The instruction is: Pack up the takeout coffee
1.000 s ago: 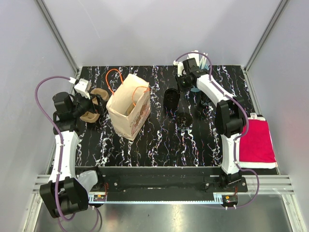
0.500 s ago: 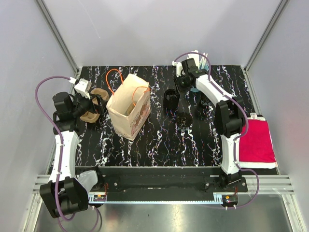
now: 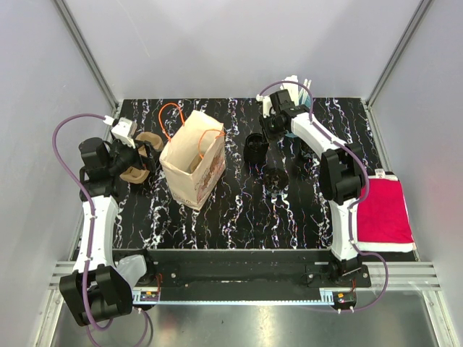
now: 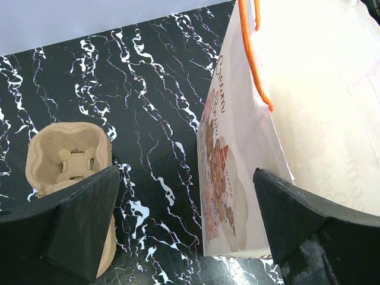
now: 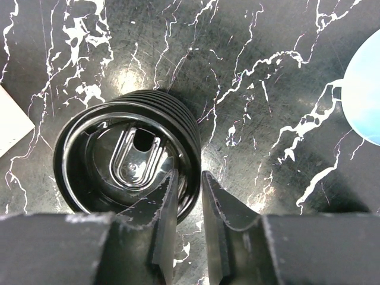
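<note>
Looking at the top view first: a black tabletop with white marble veins (image 3: 239, 210), boxed in by plain pale walls with aluminium posts in the corners. A red cloth (image 3: 383, 213) lies off the right edge of the table, beside the right arm. The paper bag (image 3: 192, 163) stands open, left of centre, with orange handles. Just left of it is the cardboard cup carrier (image 3: 137, 165), and the left gripper (image 3: 141, 153) is right over it. The stack of black lids (image 3: 256, 147) is right of the bag, with the right gripper (image 3: 269, 131) at its far side. A smaller black item (image 3: 275, 177) sits just in front of the stack; can't tell what it is. Something light blue (image 3: 304, 90) is at the back edge.

Left wrist view: the left gripper (image 4: 185, 172) is spread wide and holding nothing. The carrier (image 4: 68, 160) is by one finger and the bag (image 4: 237, 172), with its cartoon print, fills the other side. The bag blocks everything beyond it.

Right wrist view: the right gripper (image 5: 190, 173) is pinched on the rim of the lid stack (image 5: 119, 154), one finger inside and one outside. The light blue thing (image 5: 365, 89) peeks in at the right edge.
</note>
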{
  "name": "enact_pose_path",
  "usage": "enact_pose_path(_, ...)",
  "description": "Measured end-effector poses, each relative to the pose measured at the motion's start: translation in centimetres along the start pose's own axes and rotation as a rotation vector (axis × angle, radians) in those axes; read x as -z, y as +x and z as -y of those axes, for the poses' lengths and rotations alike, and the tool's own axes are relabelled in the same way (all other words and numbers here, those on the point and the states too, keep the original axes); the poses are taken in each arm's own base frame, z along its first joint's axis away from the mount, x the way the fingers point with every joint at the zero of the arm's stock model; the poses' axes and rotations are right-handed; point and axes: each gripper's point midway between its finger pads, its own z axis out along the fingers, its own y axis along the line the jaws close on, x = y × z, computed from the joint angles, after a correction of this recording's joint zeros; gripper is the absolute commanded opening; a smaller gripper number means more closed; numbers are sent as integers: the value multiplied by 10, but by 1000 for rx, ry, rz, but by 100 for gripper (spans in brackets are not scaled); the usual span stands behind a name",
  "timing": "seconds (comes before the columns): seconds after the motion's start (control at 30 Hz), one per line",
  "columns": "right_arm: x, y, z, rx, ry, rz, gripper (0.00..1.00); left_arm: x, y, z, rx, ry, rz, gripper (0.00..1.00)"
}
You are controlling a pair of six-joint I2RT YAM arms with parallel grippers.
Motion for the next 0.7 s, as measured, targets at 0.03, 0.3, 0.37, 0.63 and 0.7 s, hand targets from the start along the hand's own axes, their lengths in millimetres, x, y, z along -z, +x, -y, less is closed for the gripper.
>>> enact_pose_path(0.03,-1,1,0,0,1,-2,27,0,0,0,0,0,0,99)
enact_pose_path(0.3,-1,1,3,1,16,-4,21,0,0,0,0,2,0,99)
enact_pose_path(0.37,-1,1,3,2,18,-4,19,0,0,0,0,2,0,99)
enact_pose_path(0.63,-1,0,2,6,17,-2,14,0,0,0,0,2,0,99)
enact_pose_path(0.7,0,-1,0,9,16,-1,14,0,0,0,0,2,0,99)
